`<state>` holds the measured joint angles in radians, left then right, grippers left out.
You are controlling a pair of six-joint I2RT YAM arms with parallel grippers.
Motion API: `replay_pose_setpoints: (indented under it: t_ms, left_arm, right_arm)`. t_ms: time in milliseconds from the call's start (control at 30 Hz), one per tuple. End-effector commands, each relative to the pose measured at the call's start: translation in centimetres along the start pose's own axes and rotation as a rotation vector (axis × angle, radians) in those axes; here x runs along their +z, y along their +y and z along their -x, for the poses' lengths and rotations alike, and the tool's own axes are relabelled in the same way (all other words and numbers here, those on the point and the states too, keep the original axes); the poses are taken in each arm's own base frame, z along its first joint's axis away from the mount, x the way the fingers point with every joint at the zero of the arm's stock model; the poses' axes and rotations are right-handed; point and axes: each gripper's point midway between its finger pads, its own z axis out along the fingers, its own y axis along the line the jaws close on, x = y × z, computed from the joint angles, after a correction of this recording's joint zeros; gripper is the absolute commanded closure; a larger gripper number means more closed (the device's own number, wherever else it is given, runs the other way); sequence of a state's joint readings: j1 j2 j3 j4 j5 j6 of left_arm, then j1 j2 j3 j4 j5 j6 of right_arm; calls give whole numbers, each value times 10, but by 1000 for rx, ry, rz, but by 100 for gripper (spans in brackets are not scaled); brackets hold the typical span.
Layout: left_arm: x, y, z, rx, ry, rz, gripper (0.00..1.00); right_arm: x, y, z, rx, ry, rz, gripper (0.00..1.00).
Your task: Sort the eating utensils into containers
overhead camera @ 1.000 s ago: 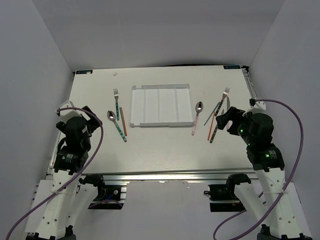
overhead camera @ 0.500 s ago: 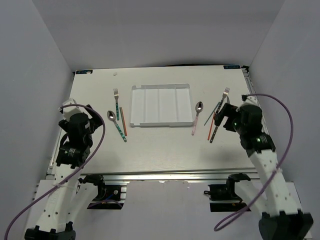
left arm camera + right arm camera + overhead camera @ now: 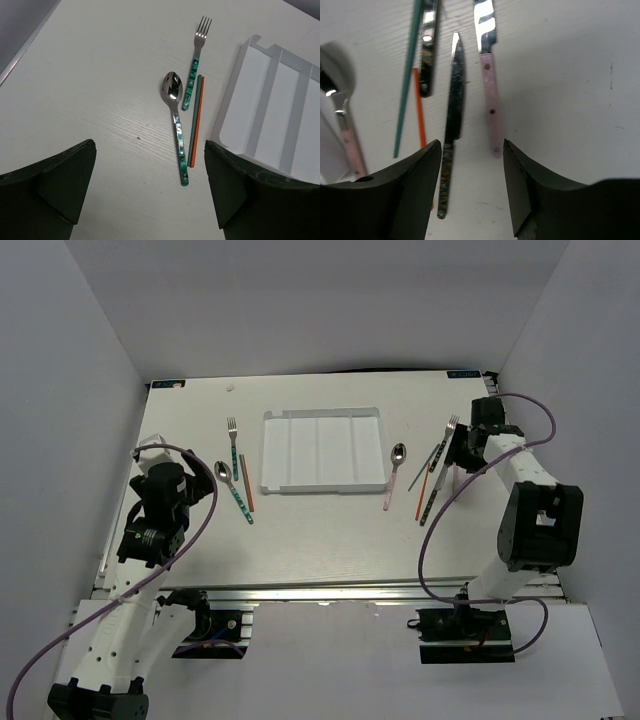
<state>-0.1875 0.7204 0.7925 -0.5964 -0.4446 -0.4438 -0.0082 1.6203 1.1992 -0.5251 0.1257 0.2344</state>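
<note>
The white tray (image 3: 320, 450) lies at the table's far middle; its compartments hold nothing. Left of it lie a teal-handled fork (image 3: 232, 435), a teal-handled spoon (image 3: 233, 490) and a teal and orange chopstick pair (image 3: 246, 483). They also show in the left wrist view: fork (image 3: 196, 60), spoon (image 3: 176, 120), chopsticks (image 3: 196, 120), tray (image 3: 280, 110). My left gripper (image 3: 150, 192) is open, above and short of them. My right gripper (image 3: 471, 160) is open, low over a dark-handled knife (image 3: 452, 125) and a pink-handled knife (image 3: 487, 75).
Right of the tray lie a pink-handled spoon (image 3: 394, 472), a teal chopstick (image 3: 407, 75), an orange chopstick (image 3: 420, 110) and another dark-handled utensil (image 3: 427, 45). Grey walls enclose the table on three sides. The right arm's cable loops above the table's right edge.
My right arm has swung out toward the far right, bringing its gripper down over the two knives. My left gripper has shifted slightly toward the left utensils.
</note>
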Motion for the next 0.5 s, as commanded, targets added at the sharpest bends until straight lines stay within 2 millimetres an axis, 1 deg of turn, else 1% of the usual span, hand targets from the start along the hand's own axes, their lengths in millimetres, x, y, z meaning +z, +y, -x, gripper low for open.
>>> replay_pose_setpoints:
  t_ms: [0,67,200,267,367,400,467]
  left_arm:
    - [1,-7,0,10,0,-32,2]
    - [1,-12,-1,13,6,-52,2]
    - [3,-15,-4,27,23,-65,2]
    - [2,-15,-4,25,19,-68,2]
    - [1,-17,-3,23,13,-86,2]
    - [0,-19,-3,24,13,-96,2]
    - [0,-20,-4,25,14,-100,2]
  right_arm:
    - [13,-11,1,-19,50,-2,43]
    - [21,-18,-3,-27,62,-34,43]
    - [41,-23,-13,-24,106,-43,47]
    - [47,-26,-15,-27,119,-59,49]
    - [59,-30,-19,-25,144,-79,49]
    - [65,-32,-22,-24,164,-86,49]
    - [70,-33,-28,-18,188,-86,50]
